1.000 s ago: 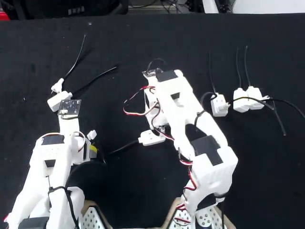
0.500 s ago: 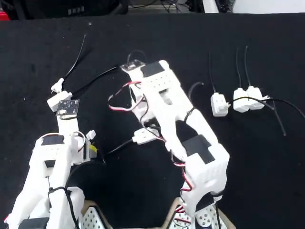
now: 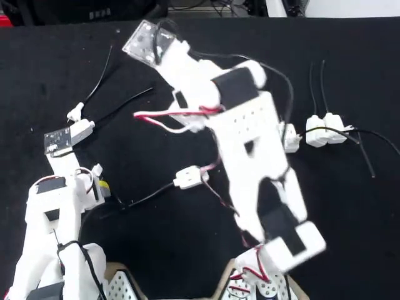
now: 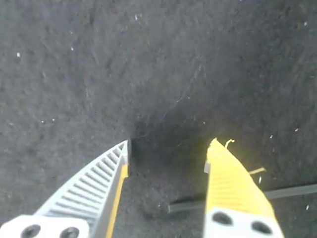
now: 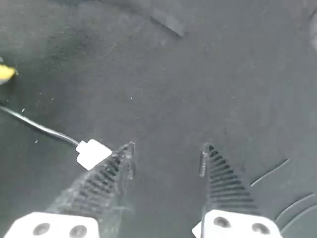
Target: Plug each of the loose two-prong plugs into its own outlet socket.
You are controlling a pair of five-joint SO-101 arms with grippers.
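Swings the right gripper [image 5: 167, 146] up and beyond the loose outlet socket, jaws apart, empty; shifts the left gripper [image 4: 169, 144], also spread, left of it. Leaves that socket lying on the table, probably needing a fresh grasp.

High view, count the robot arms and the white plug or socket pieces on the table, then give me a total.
Arms: 2
White pieces: 6
Total: 8
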